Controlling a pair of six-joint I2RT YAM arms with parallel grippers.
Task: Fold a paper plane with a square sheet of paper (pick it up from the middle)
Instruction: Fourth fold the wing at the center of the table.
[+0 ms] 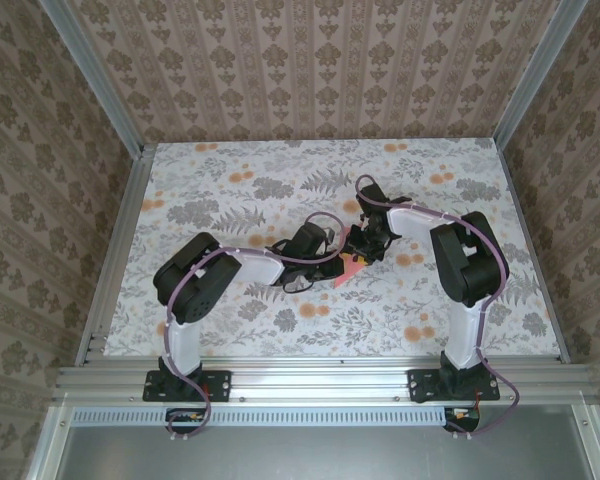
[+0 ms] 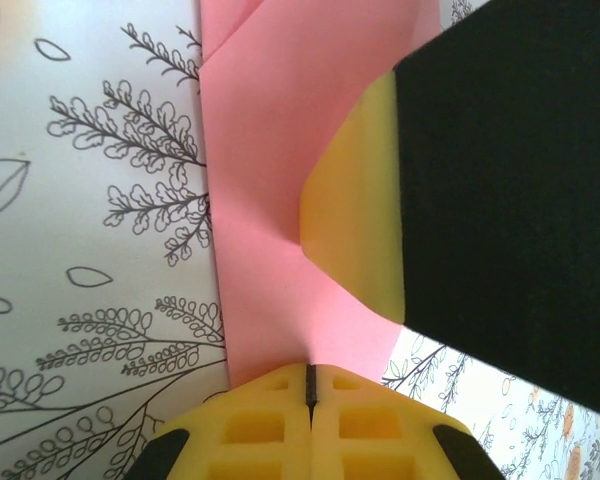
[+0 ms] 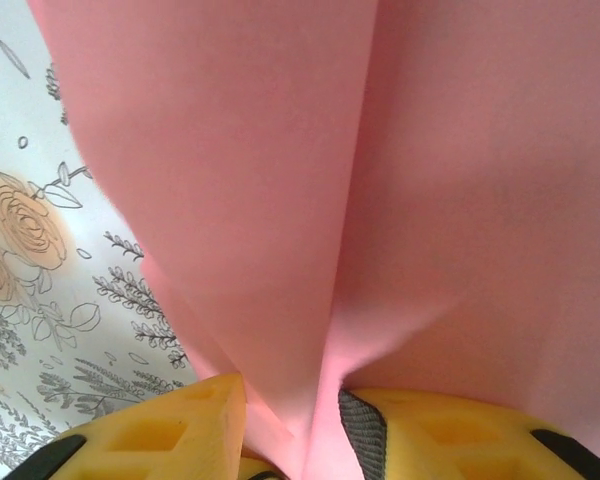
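From above, my left arm [image 1: 230,268] reaches in from the left across the flowered table [image 1: 230,170] toward its middle. My left gripper [image 1: 325,252] sits low there, just left of the paper [image 1: 347,270]. The paper shows as a small pink-red patch between my two grippers.

In my left wrist view those fingers [image 2: 265,390] are clenched tight, the yellow tips together with a thin dark seam between them. The paper [image 2: 270,150] narrows right down into that seam, so I am pinching its near edge. Beyond my tips it spreads away as a pink sheet with a soft bend. Its left edge lies over the leaf print of the table [image 2: 80,200]. One finger [image 2: 355,230] of my right gripper, yellow with a black back, touches the paper from the right, and the sheet curves round its tip.

Further right from above, my right gripper [image 1: 365,243] comes onto the paper from the far side, its arm [image 1: 465,260] bent back toward the right edge.

In my right wrist view the paper [image 3: 230,150] stands close before the camera as two pink flaps with a crease between them. It runs down into the gap between my fingers [image 3: 180,435]. I am not yet grasping it there, the jaws part open with the layers between. Table print [image 3: 40,300] shows at the left.
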